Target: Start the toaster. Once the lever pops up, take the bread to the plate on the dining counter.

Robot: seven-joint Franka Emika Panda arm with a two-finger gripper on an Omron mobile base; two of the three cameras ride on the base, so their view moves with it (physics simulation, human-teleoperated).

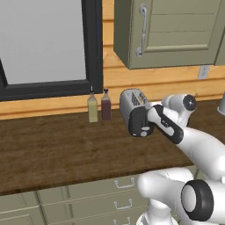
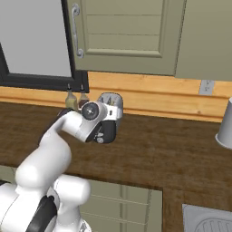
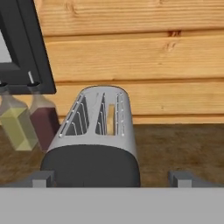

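as the arm reaches across the dark wooden worktop (image 1: 52, 149), a yellow bottle (image 1: 92, 109) and a dark red bottle (image 1: 106, 107) stand at centre-left of the left base view, just left of the toaster (image 1: 134, 110) against the plank wall. in the hand view the toaster's slotted top sits mid-frame, a thin tan edge of the bread (image 3: 111, 119) showing in one slot, the black end panel facing the camera low in the frame. the gripper (image 3: 111, 178) is released, its two tips (image 3: 41, 179) spread wide at the bottom corners, either side of that panel and touching nothing. the lever cannot be made out from this angle. in the right base view, a pale grey cup (image 2: 225, 123) stands at the right edge. the risk from here, by judgement: an approach that meets the panel off the lever would shove the toaster back toward the wall or sideways into the bottles just beside it, rather than starting it.
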